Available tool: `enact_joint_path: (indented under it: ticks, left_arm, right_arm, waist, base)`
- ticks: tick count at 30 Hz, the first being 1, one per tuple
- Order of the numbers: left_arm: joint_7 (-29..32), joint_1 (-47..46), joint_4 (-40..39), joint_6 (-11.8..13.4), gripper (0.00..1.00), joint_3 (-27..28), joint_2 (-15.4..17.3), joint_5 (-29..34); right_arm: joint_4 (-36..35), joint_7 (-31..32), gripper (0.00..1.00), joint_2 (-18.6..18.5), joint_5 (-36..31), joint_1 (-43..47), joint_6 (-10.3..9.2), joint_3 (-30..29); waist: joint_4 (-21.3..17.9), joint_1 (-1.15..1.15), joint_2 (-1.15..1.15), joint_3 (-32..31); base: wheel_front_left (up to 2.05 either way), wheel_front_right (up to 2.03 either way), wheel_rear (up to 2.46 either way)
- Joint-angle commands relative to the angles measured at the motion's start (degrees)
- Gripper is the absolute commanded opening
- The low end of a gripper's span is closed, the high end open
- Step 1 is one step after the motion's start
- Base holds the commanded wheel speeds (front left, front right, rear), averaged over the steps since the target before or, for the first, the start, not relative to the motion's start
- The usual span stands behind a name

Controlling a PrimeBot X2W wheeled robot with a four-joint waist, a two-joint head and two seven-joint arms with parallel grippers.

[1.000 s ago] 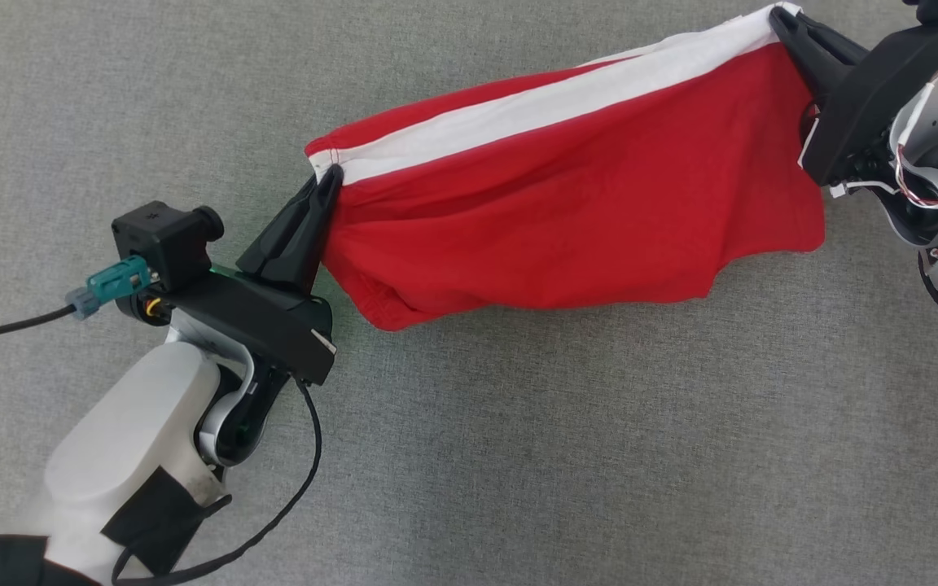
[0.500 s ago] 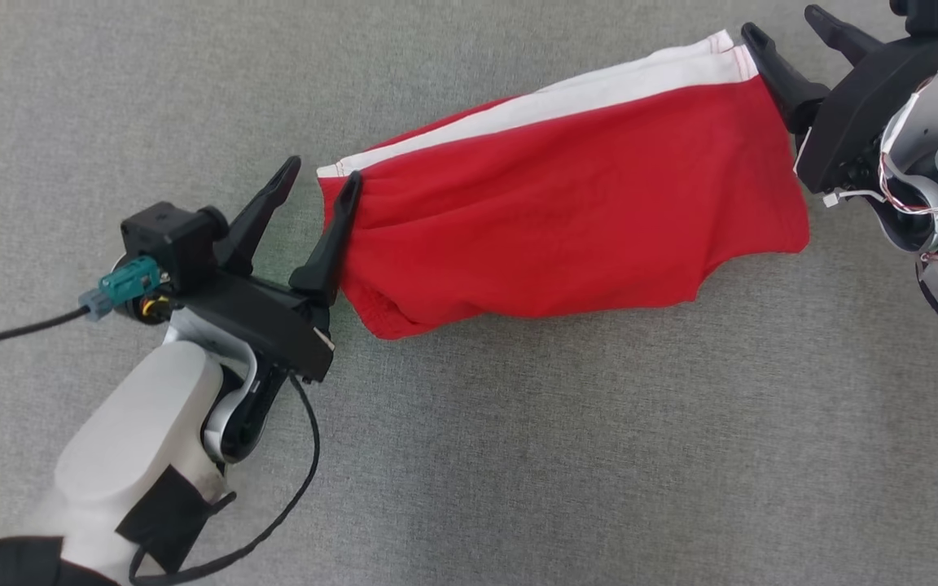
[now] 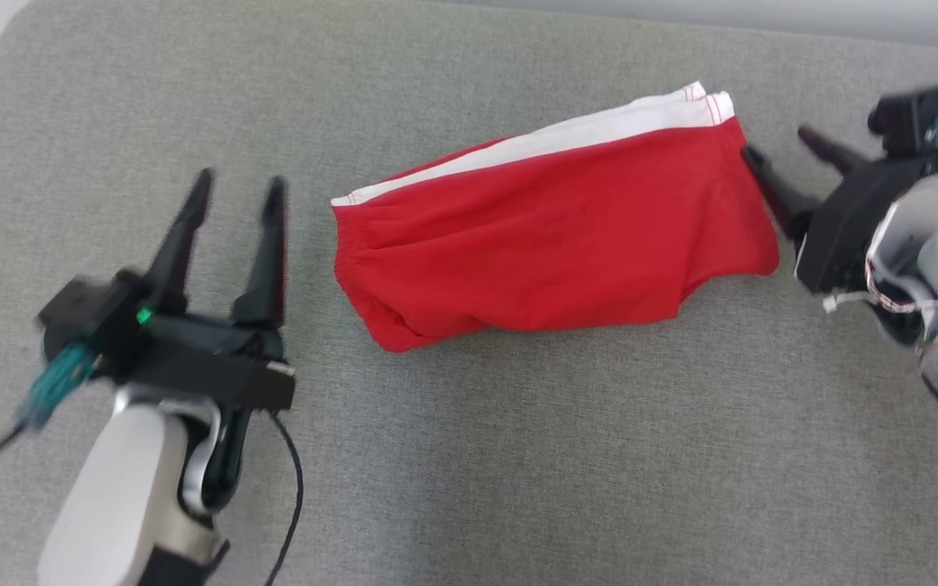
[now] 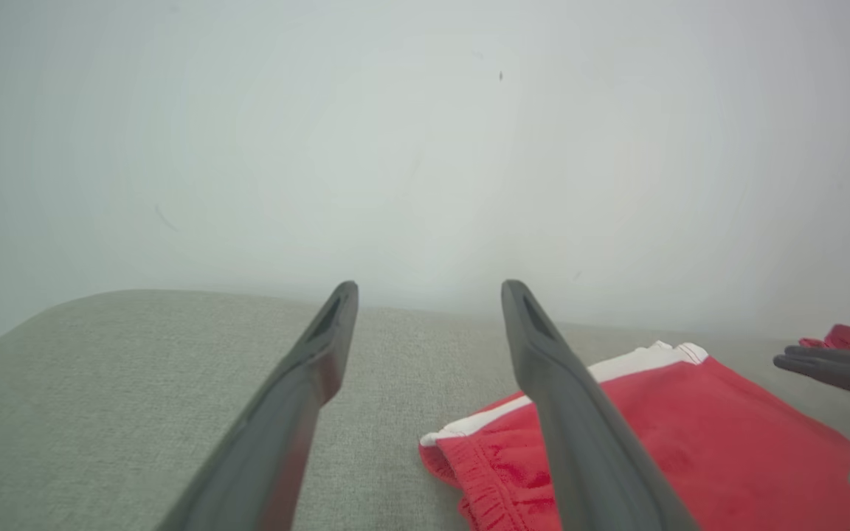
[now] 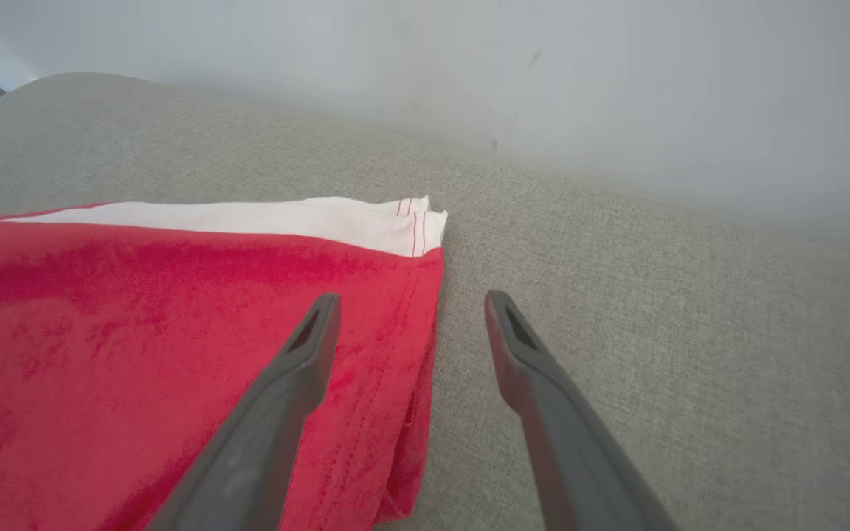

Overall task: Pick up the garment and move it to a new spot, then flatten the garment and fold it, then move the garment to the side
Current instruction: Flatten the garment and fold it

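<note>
One garment [image 3: 550, 244], red with a white band, lies unheld at centre frame on the grey tabletop [image 3: 518, 456], long axis lower left to upper right, between the left tool [image 3: 241, 183], fingers apart, near its lower-left end, and the right tool [image 3: 777, 142], fingers apart, nearer, just beside its upper-right end.

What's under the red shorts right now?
The red shorts lie folded on the grey fabric surface, which shows all around them. Anything directly beneath is covered, as are the lower layers, apart from a white edge.

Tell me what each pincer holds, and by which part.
Nothing. The left pincer and right pincer stand open; the red garment lies free.
</note>
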Motion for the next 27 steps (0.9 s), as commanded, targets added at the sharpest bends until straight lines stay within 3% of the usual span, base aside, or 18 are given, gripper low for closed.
enact_joint_path:
  ticks: [1,4,9,16,23,24,25,26,27]
  left_arm:
    - [-0.09,2.53,-1.81,0.09,1.0,2.72,-1.25,2.32]
    - [-0.09,8.43,-7.49,-0.19,1.0,10.86,-5.98,8.85]
    - [-0.09,14.02,-11.35,-0.55,1.0,16.18,-9.59,14.43]
    - [-0.09,17.93,-11.76,-0.94,1.0,19.05,-11.18,15.33]
    - [-0.09,19.67,-11.3,-0.52,1.0,17.26,-11.21,16.21]
    - [-0.09,20.01,-11.29,-0.49,1.0,17.12,-11.23,16.32]
    - [-0.09,20.32,-11.26,-0.24,1.0,17.07,-11.22,16.41]
    - [-0.09,20.45,-11.18,0.02,1.0,17.08,-11.21,16.28]
    - [-0.09,20.57,-11.13,0.09,1.0,17.14,-11.21,16.29]
  right_arm:
    - [-0.32,-0.4,1.0,-0.08,0.8,1.46,-0.17,0.51]
    - [-0.24,-1.34,1.0,-0.42,2.25,3.51,-0.17,1.26]
    - [0.68,-2.14,1.0,-0.18,3.51,4.97,-0.17,2.07]
    - [3.47,-0.79,1.0,0.78,3.51,5.86,-0.17,3.78]
    - [6.8,2.52,1.0,2.92,4.57,5.89,-0.17,4.92]
    - [7.03,3.1,0.46,3.26,4.84,6.03,-0.16,5.16]
    - [7.39,3.7,0.16,3.52,5.02,6.11,-0.16,5.32]
    - [7.63,3.96,0.0,3.7,5.13,6.15,-0.16,5.45]
    - [7.78,4.03,0.0,3.91,5.3,6.19,-0.17,5.5]
  waist:
    - [0.23,0.01,0.0,-0.55]
    - [0.55,0.01,0.0,-1.08]
    - [1.09,0.01,0.0,-1.53]
    - [2.07,0.01,0.0,-1.77]
    - [2.65,0.01,0.0,-1.87]
    - [2.64,0.01,0.0,-2.02]
    - [2.6,0.01,0.0,-2.22]
    - [2.57,0.01,0.0,-2.47]
    - [2.47,0.01,0.0,-2.82]
  base:
    - [0.0,0.0,0.0]
    - [0.0,0.0,0.0]
    - [0.0,0.0,0.0]
    - [0.0,0.0,0.0]
    - [0.0,0.0,0.0]
    - [0.0,0.0,0.0]
    - [0.0,0.0,0.0]
    - [0.0,0.0,0.0]
    - [0.0,0.0,0.0]
